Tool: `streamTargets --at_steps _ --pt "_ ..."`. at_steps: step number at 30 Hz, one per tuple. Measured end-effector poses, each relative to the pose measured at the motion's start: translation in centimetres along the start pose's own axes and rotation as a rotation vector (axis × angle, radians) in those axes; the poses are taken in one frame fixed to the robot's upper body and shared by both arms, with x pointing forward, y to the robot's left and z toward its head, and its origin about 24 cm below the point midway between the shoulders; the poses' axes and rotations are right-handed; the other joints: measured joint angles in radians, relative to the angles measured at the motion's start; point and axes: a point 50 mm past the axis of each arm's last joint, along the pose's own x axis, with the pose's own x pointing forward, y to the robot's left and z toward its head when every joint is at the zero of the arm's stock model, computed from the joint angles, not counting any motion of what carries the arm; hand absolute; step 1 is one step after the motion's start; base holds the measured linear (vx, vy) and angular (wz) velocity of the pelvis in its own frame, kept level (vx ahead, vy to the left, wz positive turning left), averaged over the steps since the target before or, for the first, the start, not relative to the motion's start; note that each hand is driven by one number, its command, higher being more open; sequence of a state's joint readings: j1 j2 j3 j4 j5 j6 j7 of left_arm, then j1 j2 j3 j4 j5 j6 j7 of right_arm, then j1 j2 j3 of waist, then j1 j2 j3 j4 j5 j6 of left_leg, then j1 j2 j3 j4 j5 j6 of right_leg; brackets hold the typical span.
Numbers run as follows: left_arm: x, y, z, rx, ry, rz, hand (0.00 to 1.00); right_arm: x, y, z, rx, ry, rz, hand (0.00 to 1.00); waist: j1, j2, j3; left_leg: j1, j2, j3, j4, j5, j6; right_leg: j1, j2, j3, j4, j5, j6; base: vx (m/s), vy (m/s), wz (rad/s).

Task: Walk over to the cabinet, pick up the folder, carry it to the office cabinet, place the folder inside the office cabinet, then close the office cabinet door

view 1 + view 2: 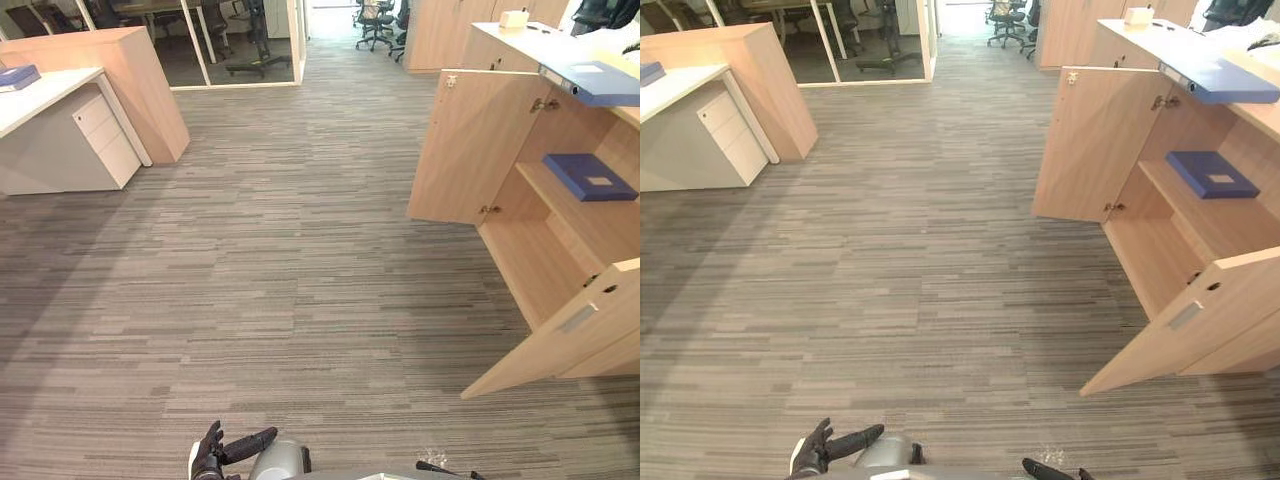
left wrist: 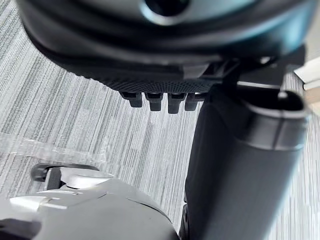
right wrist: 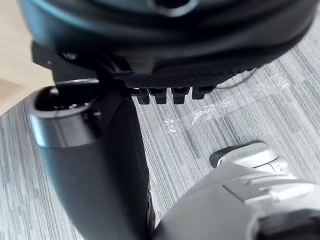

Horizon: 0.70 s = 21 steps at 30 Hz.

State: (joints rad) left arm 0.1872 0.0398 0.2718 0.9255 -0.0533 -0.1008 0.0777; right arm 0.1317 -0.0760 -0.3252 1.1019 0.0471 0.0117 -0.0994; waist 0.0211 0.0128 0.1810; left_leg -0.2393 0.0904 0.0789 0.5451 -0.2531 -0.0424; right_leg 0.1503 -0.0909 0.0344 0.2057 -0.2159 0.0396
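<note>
Both hands are empty: left hand [image 1: 215, 452] has loose, straight fingers, and right hand [image 3: 170, 75] is relaxed too. Blue folder [image 1: 590, 176] lies on the shelf [image 1: 585, 222] inside the cabinet [image 1: 540, 265] (doors [image 1: 470, 150] wide open). Placing looks done; closing the door is still left.

Open carpet [image 1: 280, 280] runs from your feet to the office cabinet [image 1: 500, 45] at right; the desk [image 1: 40, 95] and its drawer unit [image 1: 100, 140] stand well apart at left. Both doors are swung out, far door [image 1: 470, 150] and near door [image 1: 560, 335], so you can reach in only between them. Inside, a blue folder [image 1: 590, 177] lies on the shelf [image 1: 590, 228], a second folder [image 1: 600, 82] overhangs the cabinet's top edge above the opening, and the lower compartment [image 1: 530, 265] is bare.
</note>
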Motion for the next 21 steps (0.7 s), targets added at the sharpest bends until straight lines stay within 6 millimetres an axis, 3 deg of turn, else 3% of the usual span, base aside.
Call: streamTargets --at_steps 2,3,4,6,9,11,12,13,14,15,16,17,18,19,21 --pt "-0.1 0.0 -0.3 -0.041 0.010 0.016 1.00 0.0 -0.1 -0.1 0.004 0.002 -0.002 1.00 0.000 0.005 -0.003 0.001 0.018 -0.015 -0.114 0.039 -0.003 0.020 -0.038 0.009 0.001 -0.031 0.045 0.27 0.323 -0.14" --pt "-0.1 0.1 -0.5 -0.055 0.018 0.024 1.00 0.0 -0.3 -0.2 0.003 0.007 -0.007 1.00 -0.001 0.013 -0.008 0.016 0.038 0.008 -0.155 0.137 -0.027 0.044 -0.055 0.011 0.000 -0.052 0.080 0.32 0.391 -0.13" --pt "-0.1 0.2 -0.6 -0.059 0.023 0.028 1.00 0.0 -0.2 -0.4 0.004 0.013 -0.006 1.00 0.002 0.012 -0.016 0.019 0.035 0.030 -0.151 0.187 -0.019 0.053 -0.066 0.012 -0.005 -0.056 0.087 0.44 0.515 -0.20" --pt "-0.1 1.4 -0.8 -0.066 0.035 0.074 1.00 -0.2 0.7 -1.2 0.013 0.043 0.016 1.00 0.015 -0.034 -0.059 0.020 -0.013 0.084 -0.133 0.119 0.011 0.063 -0.126 0.004 -0.056 -0.002 0.062 0.40 0.440 -0.32" --pt "-0.1 2.0 -1.4 -0.057 0.070 0.090 1.00 -0.2 0.9 -1.5 0.056 0.063 0.013 1.00 0.018 -0.054 -0.093 0.051 -0.050 0.134 -0.155 0.096 0.042 0.064 -0.176 0.004 -0.088 0.077 0.102 0.32 0.296 -0.38" --pt "-0.3 2.2 -2.3 -0.037 0.115 0.089 1.00 -0.3 0.4 -2.1 0.112 0.090 -0.008 1.00 0.017 -0.053 -0.138 0.115 -0.133 0.154 -0.220 0.095 0.074 0.059 -0.252 0.018 -0.051 0.110 0.125 0.30 0.262 -0.26" --pt "-0.3 2.0 -2.5 -0.034 0.123 0.084 1.00 -0.2 0.1 -2.1 0.126 0.090 -0.015 1.00 0.017 -0.050 -0.145 0.137 -0.153 0.154 -0.238 0.094 0.081 0.048 -0.270 0.030 -0.008 0.110 0.125 0.26 0.242 -0.20" --pt "-0.5 1.4 -2.9 -0.042 0.137 0.072 1.00 -0.1 -0.6 -1.8 0.147 0.084 -0.031 1.00 0.015 -0.030 -0.153 0.193 -0.194 0.151 -0.287 0.101 0.097 -0.010 -0.301 0.063 0.144 0.110 0.125 0.24 0.251 -0.17" --pt "-0.6 0.9 -3.0 -0.047 0.137 0.059 1.00 0.0 -1.4 -1.4 0.161 0.071 -0.048 1.00 0.015 -0.009 -0.151 0.256 -0.240 0.149 -0.335 0.109 0.111 -0.103 -0.333 0.106 0.373 0.126 0.102 0.24 0.236 -0.09" --pt "-0.6 0.7 -3.0 -0.039 0.135 0.051 1.00 0.0 -1.6 -1.3 0.162 0.067 -0.051 1.00 0.009 -0.007 -0.151 0.281 -0.263 0.143 -0.349 0.108 0.120 -0.143 -0.346 0.122 0.474 0.145 0.080 0.21 0.206 0.14" --pt "-0.6 0.5 -2.9 -0.025 0.128 0.041 1.00 0.0 -1.7 -0.6 0.162 0.032 -0.052 1.00 -0.010 -0.007 -0.151 0.322 -0.301 0.134 -0.381 0.106 0.138 -0.220 -0.374 0.124 0.639 0.163 0.001 0.17 0.161 0.29" --pt "-0.5 0.2 -2.7 -0.016 0.121 0.029 1.00 0.2 -1.3 0.4 0.163 0.002 -0.039 1.00 -0.028 -0.005 -0.149 0.359 -0.318 0.127 -0.424 0.100 0.156 -0.295 -0.383 0.079 0.715 0.165 -0.046 0.19 0.170 0.33" --pt "-0.4 0.0 -2.5 -0.013 0.117 0.024 1.00 0.2 -1.1 0.8 0.164 -0.008 -0.033 1.00 -0.034 -0.004 -0.147 0.378 -0.320 0.120 -0.448 0.099 0.163 -0.329 -0.382 0.059 0.767 0.158 -0.057 0.15 0.113 0.14" --pt "-0.3 -0.1 -2.3 -0.010 0.112 0.020 1.00 0.3 -0.8 1.0 0.167 -0.013 -0.027 1.00 -0.031 -0.001 -0.144 0.391 -0.313 0.120 -0.455 0.099 0.163 -0.351 -0.371 0.045 0.790 0.126 -0.045 0.16 0.045 -0.05" --pt "-0.2 -0.4 -1.9 -0.006 0.101 0.012 1.00 0.3 -0.2 2.1 0.149 -0.057 -0.009 1.00 -0.033 0.009 -0.094 0.444 -0.260 0.120 -0.471 0.093 0.153 -0.401 -0.271 -0.047 0.802 -0.024 0.031 0.17 -0.091 -0.19"
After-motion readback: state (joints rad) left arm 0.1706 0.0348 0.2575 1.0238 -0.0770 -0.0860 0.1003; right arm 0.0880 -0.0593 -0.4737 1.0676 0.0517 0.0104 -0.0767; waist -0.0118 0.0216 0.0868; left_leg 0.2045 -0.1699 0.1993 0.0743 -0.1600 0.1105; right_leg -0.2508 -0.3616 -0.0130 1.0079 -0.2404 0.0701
